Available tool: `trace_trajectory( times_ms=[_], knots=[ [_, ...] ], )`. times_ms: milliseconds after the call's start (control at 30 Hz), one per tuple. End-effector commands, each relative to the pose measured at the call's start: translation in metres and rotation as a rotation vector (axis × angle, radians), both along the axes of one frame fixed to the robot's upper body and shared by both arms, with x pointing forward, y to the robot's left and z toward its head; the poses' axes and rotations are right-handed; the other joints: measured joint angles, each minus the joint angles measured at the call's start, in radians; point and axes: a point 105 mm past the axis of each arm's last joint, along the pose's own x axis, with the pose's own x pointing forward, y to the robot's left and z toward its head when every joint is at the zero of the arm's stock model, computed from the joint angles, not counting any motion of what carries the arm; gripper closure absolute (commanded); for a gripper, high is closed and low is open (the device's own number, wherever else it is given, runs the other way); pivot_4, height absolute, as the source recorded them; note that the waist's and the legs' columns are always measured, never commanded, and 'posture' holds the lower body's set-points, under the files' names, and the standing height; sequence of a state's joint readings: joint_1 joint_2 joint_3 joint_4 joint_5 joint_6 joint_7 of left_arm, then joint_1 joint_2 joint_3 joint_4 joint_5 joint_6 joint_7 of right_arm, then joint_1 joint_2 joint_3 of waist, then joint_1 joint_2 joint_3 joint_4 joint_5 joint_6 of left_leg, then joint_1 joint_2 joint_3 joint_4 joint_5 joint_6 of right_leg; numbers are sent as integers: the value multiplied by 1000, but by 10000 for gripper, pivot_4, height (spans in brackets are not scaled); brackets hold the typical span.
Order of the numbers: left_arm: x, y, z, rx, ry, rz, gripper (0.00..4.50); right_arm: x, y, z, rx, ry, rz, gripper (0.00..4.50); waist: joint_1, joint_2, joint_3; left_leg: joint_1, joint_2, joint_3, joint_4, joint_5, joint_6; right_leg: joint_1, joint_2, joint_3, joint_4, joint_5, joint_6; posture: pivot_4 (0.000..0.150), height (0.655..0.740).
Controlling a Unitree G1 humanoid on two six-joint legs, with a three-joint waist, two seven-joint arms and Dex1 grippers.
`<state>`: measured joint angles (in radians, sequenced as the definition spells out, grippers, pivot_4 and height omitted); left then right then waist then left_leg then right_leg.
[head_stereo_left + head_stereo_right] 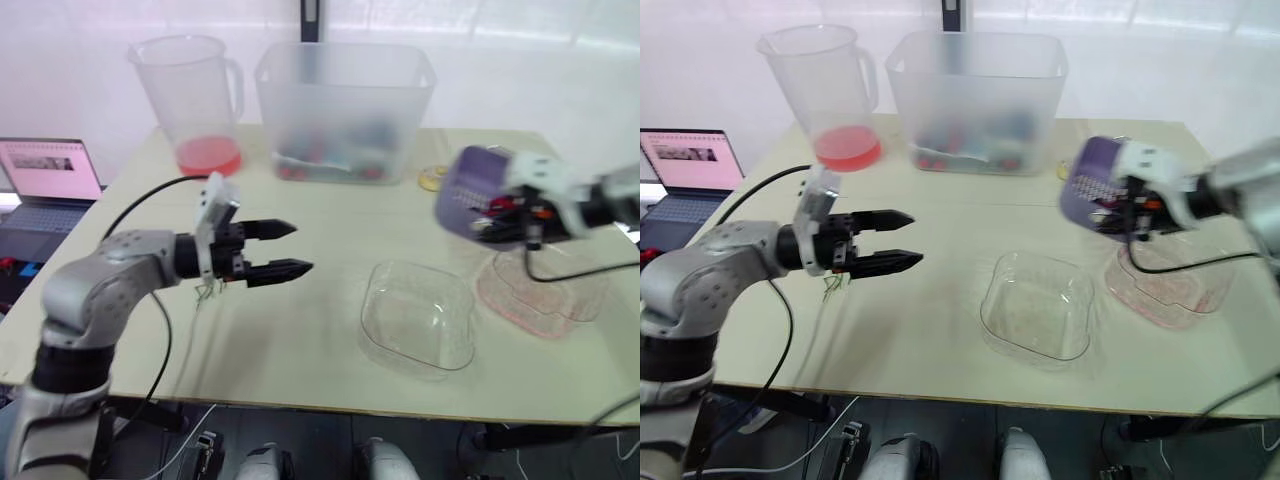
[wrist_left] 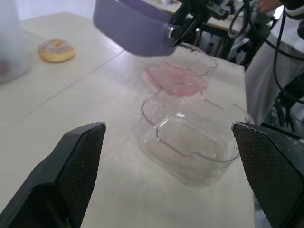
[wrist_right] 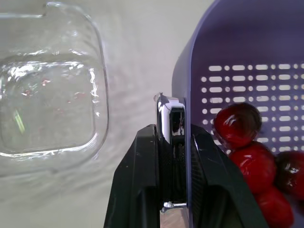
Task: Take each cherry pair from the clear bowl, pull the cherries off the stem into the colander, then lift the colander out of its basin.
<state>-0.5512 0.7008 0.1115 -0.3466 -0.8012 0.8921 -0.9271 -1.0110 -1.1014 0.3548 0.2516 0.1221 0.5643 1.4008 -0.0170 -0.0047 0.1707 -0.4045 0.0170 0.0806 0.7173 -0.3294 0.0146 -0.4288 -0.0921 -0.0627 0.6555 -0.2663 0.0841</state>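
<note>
My right gripper (image 3: 173,142) is shut on the rim of the purple colander (image 1: 472,190), which hangs tilted in the air above the pink-tinted basin (image 1: 540,290) at the table's right. Several red cherries (image 3: 247,156) lie inside the colander. The clear bowl (image 1: 417,315) sits on the table just left of the basin, with small red flecks and a green bit inside. My left gripper (image 1: 290,250) hovers open over the table's left-middle, fingers pointing right toward the bowl, nothing between them. A few green stems (image 1: 207,290) lie on the table under that gripper.
A large frosted bin (image 1: 345,110) stands at the back centre, with a clear jug (image 1: 190,100) holding red liquid to its left. A doughnut (image 2: 56,50) lies near the bin's right corner. A laptop (image 1: 45,190) sits off the table's left edge.
</note>
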Motion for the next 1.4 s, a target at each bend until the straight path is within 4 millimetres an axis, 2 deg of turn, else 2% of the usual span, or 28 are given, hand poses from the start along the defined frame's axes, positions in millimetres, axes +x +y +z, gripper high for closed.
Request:
trace_trajectory(
  times_ms=[33,100,167,367,467,533,600,733,767,967,1100,1167,1267,1333,1400],
  knots=[
    [-9,6,10,-10,-46,41,0,21,9,-4,-112,-6,64,42730,8,0,0,-1,0,-1,0,0,0,-1,0,-1,0,0,0,1500,7078],
    [-13,6,9,-14,-43,60,0,28,23,-20,-134,39,111,42730,10,0,0,-3,0,-2,1,0,0,-1,-1,-3,0,0,0,1500,7078],
    [-16,6,7,-12,-38,72,0,32,29,-27,-126,67,129,42730,13,-1,0,-3,-2,-2,1,0,0,0,-3,-4,0,0,0,1500,7078],
    [-19,14,6,16,-51,137,0,48,27,-53,-159,90,104,42730,9,0,0,-3,-2,-3,2,0,0,0,-4,-6,0,0,0,1500,7078],
    [-19,17,7,17,-55,153,0,51,27,-58,-147,102,93,42730,1,0,0,-3,-2,-2,2,0,-1,0,-3,-6,0,0,0,1500,7078],
    [-19,17,7,20,-57,155,0,53,26,-57,-141,98,83,32116,0,0,0,-2,-1,-3,2,1,-1,0,-3,-6,1,0,0,1500,7078],
    [-17,17,6,29,-56,159,0,52,25,-50,-140,94,92,24240,0,0,0,-2,-1,-3,2,1,-1,0,-3,-6,1,0,0,1500,7078],
    [-14,18,6,35,-56,165,0,48,26,-21,-96,58,103,3570,2,0,0,-2,-1,-2,2,1,-1,0,-3,-6,1,0,0,1500,7078],
    [-11,19,6,38,-59,172,0,46,24,-14,-83,45,97,537,4,0,0,-2,-2,-2,2,1,-1,0,-3,-6,1,0,0,1500,7078],
    [8,21,2,53,-102,209,0,34,2,33,73,-39,12,537,6,0,0,-3,-2,-2,2,1,-1,0,-3,-6,1,0,0,1500,7078],
    [28,30,3,55,-177,307,0,10,-23,58,234,-104,-57,537,8,1,1,-3,-2,-2,1,1,-1,0,-3,-6,1,0,0,1500,7078],
    [34,37,-3,67,-206,363,0,-5,-37,62,343,-145,-80,537,10,0,0,-3,-2,-2,1,1,-1,0,-3,-6,0,0,0,1500,7078],
    [27,41,-16,78,-189,325,0,-26,-57,66,494,-240,-140,537,9,1,0,-2,-1,-2,0,1,-1,1,-4,-7,0,0,0,1500,7078],
    [27,52,-25,78,-163,330,0,-42,-88,60,462,-400,-220,537,9,1,0,-2,-2,0,1,1,-1,0,-4,-6,1,0,0,1500,7078],
    [32,61,-32,76,-136,345,0,-61,-117,50,448,-476,-327,537,19,2,0,-2,-1,-1,1,1,-1,1,-5,-6,2,0,0,1500,7078]
  ],
)
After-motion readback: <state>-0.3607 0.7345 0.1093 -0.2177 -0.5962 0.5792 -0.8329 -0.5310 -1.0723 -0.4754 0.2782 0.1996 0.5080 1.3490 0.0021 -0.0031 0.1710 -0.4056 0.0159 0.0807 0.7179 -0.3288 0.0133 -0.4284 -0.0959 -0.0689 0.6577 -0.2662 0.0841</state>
